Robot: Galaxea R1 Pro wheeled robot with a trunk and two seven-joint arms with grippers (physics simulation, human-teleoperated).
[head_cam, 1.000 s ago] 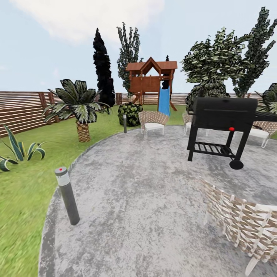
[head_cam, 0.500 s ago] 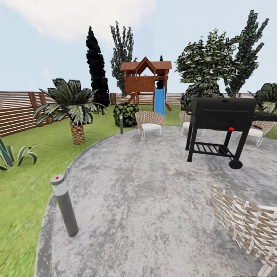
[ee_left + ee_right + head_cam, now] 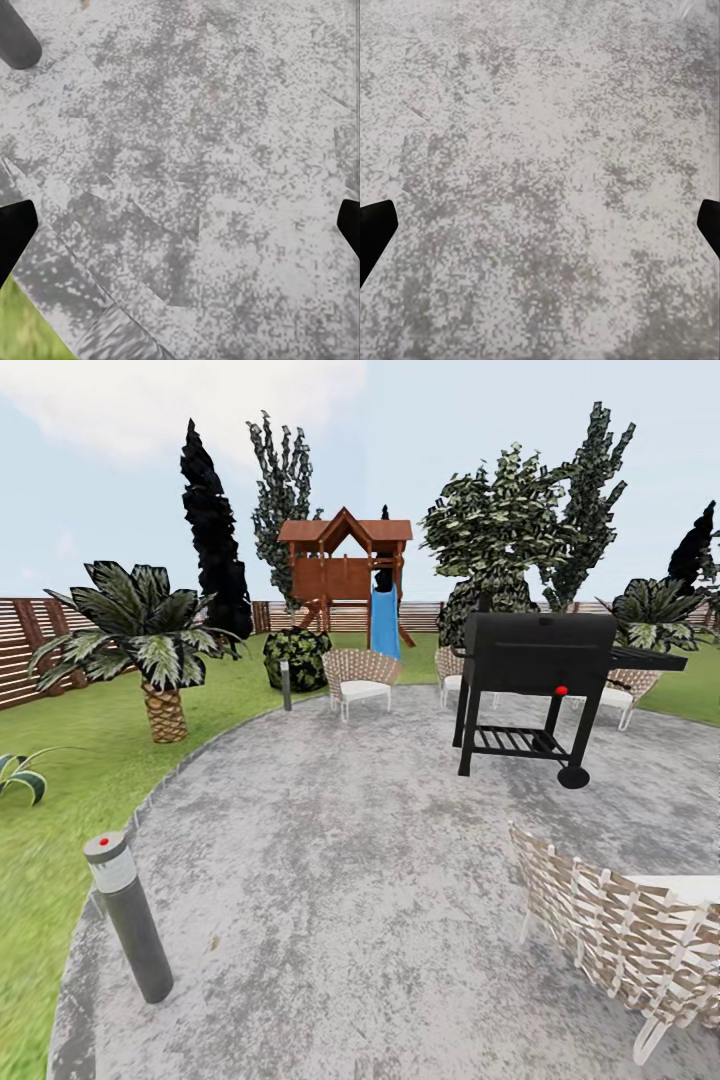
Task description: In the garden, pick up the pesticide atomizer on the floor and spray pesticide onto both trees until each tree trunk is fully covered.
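black grill [image 3: 535, 660], wicker chair [image 3: 620, 930], bollard [image 3: 128, 915]

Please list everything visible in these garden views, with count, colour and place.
Paving: one, mottled grey, foreground.
Lawn: green, left and beyond the paving.
Fence: brown slats, far edge.
Playhouse: one, red-brown with a blue slide, centre back.
Grill: one, black, right of centre on the paving.
Wicker chairs: at least three, beige; nearest lower right, one by the playhouse.
Bollard lights: two, grey; near lower left, far.
Palm: short, left.
Left gripper: black fingertips, apart, over paving.
Right gripper: same.
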